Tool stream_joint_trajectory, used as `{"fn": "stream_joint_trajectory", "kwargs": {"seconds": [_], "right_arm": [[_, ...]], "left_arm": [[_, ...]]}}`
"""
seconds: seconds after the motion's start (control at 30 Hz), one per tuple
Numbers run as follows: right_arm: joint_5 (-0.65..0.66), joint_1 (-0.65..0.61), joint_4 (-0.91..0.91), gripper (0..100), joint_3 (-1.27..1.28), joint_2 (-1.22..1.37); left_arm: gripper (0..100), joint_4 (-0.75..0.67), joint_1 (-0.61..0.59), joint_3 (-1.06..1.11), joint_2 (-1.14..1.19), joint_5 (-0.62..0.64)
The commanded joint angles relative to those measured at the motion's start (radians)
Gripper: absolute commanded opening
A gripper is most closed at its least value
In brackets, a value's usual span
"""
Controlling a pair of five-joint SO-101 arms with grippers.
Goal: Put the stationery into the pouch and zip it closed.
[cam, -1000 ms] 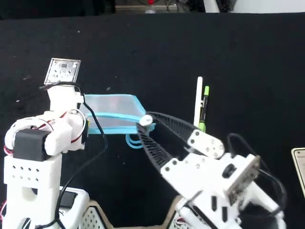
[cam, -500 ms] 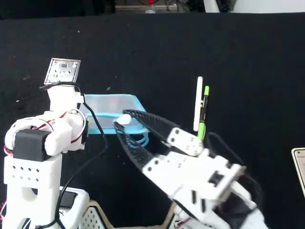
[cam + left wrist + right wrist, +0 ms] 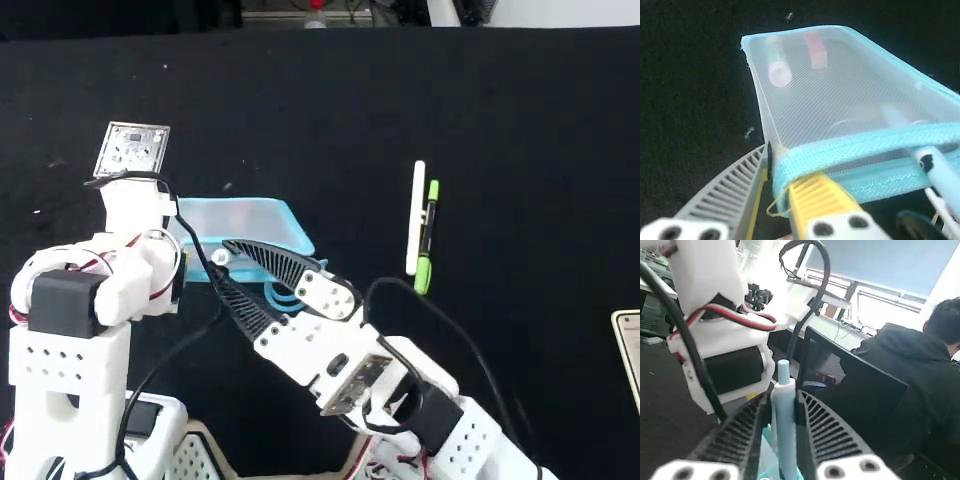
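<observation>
Pouch (image 3: pixel 245 225): translucent with a light blue zip, lying on the left half of the tabletop (image 3: pixel 500 110), about midway between its far and near edges; a pink piece (image 3: pixel 816 50) and a white round piece (image 3: pixel 779 75) show through its wall.

Left gripper (image 3: pixel 775 162): jaws clamped on the pouch's end at the zip band, on the side toward the tabletop's left edge.

Right gripper (image 3: pixel 218 260): over the pouch's near edge, jaws closed on a light blue pen (image 3: pixel 784 405) standing up between them; the pen's end is at the zip line.

White pen (image 3: pixel 415 215) and green pen (image 3: pixel 428 235): side by side on the tabletop, right of centre, well apart from the pouch.

Square tag (image 3: pixel 131 148): near the left edge, beyond the left arm.
</observation>
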Motion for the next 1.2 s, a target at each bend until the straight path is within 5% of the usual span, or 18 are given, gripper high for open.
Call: {"fn": "stream_joint_trajectory", "kwargs": {"seconds": [0.0, 0.3, 0.63, 0.93, 1.17], "right_arm": [[0.002, -0.006, 0.152, 1.3, -0.064, -0.008], [0.002, -0.005, 0.572, 11.1, -0.346, 0.001], [0.002, 0.008, 0.62, 10.3, -0.412, -0.008], [-0.005, 0.322, 0.856, 10.3, -0.564, 0.099], [-0.241, 0.697, 0.867, 10.6, -0.564, 0.334]], "left_arm": [[3, 0.003, 0.013, -0.015, -0.017, -0.009], [3, 0.0, 0.013, -0.015, -0.017, -0.009], [3, -0.002, 0.013, -0.015, -0.017, -0.009], [3, 0.0, 0.013, -0.015, -0.017, -0.009], [3, 0.003, 0.013, -0.015, -0.017, -0.009]]}}
